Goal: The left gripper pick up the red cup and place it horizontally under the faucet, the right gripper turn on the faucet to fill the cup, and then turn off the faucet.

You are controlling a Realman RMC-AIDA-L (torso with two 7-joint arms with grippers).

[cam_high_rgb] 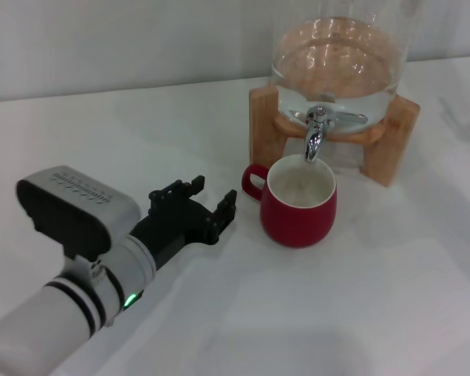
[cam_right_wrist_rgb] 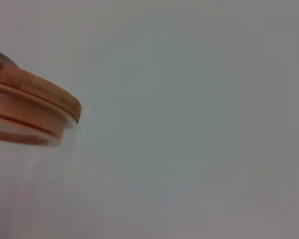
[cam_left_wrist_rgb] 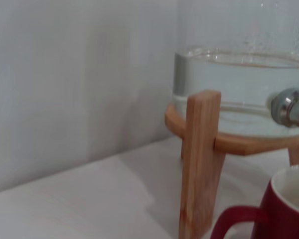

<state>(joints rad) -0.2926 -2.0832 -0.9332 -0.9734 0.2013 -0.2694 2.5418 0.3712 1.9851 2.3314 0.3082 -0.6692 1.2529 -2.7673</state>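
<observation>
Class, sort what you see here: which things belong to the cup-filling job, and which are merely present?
Belonging to the job: red cup, standing upright under the faucet; left gripper, open beside the cup; glass jar, holding the water and carrying the faucet.

Merely present: wooden stand, wooden lid, white table.

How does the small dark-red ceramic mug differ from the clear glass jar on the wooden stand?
The dark-red ceramic mug is opaque and low; the clear glass jar is transparent and much bigger. The mug stands directly on the white table; the jar rests raised on a wooden stand. The mug has a loop handle; the jar carries a chrome faucet. Both stand upright.
</observation>
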